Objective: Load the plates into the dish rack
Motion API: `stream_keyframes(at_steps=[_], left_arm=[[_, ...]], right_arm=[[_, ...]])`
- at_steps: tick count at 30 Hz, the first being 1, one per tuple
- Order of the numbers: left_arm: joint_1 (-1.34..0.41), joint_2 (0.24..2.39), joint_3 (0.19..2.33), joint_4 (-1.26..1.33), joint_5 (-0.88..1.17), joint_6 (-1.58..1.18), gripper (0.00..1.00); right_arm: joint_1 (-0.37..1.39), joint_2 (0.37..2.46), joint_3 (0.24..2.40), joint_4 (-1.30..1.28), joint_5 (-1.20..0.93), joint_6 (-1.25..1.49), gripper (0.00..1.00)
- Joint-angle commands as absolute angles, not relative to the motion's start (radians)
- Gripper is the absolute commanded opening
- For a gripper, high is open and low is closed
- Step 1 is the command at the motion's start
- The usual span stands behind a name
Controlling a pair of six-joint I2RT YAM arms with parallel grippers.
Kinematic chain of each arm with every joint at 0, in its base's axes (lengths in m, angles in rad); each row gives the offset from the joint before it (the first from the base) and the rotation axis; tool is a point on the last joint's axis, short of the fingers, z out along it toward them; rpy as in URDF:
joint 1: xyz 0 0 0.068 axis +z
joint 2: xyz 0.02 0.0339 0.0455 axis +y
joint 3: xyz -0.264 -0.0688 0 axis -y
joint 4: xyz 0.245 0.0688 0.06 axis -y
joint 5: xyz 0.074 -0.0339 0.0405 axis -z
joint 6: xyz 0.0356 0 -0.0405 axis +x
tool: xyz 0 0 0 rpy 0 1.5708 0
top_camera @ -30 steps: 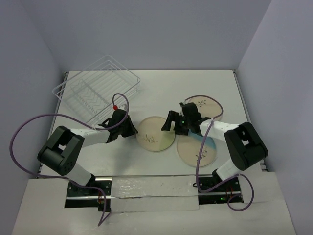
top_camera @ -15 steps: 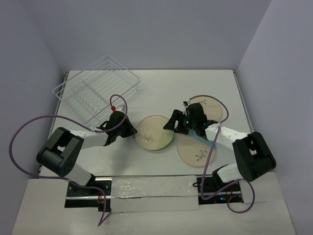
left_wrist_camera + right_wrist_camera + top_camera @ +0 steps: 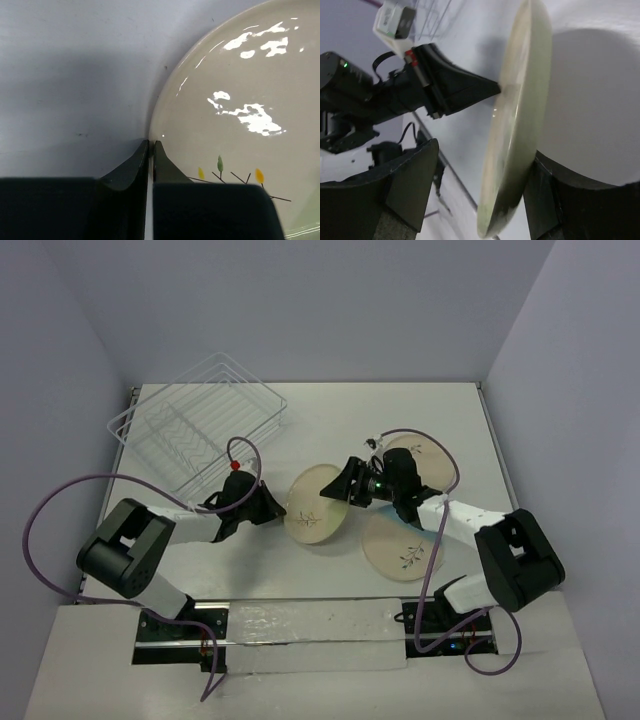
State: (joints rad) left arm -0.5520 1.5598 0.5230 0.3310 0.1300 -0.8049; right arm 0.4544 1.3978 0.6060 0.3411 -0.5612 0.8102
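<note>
- The cream plate stands tilted at the middle of the surface. Its right edge is raised and its left edge is down by the surface.
- The right hand straddles the raised rim, one finger on each side. The hand is partly open: the wrist view shows the plate leaning on one finger, with a gap to the other.
- The left hand is closed and holds the cream plate. Its fingertips pinch the low left rim between them.
- The near plate lies flat just right of the cream one, partly under the right arm.
- The far plate lies flat behind the right hand, which partly hides it.
- The rack sits at the far left corner, well apart from all three plates, with no plate in it.
</note>
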Motion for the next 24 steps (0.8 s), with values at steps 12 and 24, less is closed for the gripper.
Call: stream_keyframes(at_steps=[12,24], left_arm=[[-0.583,1.496,0.506,0.271,0.174,-0.791,0.00],[-0.583,1.180,0.707,0.137,0.060,-0.559,0.99]], right_arm=[[0.517,1.354,0.710,0.173,-0.347,0.714,0.25],[0.484,1.287,0.910,0.068,-0.358,0.419,0.00]])
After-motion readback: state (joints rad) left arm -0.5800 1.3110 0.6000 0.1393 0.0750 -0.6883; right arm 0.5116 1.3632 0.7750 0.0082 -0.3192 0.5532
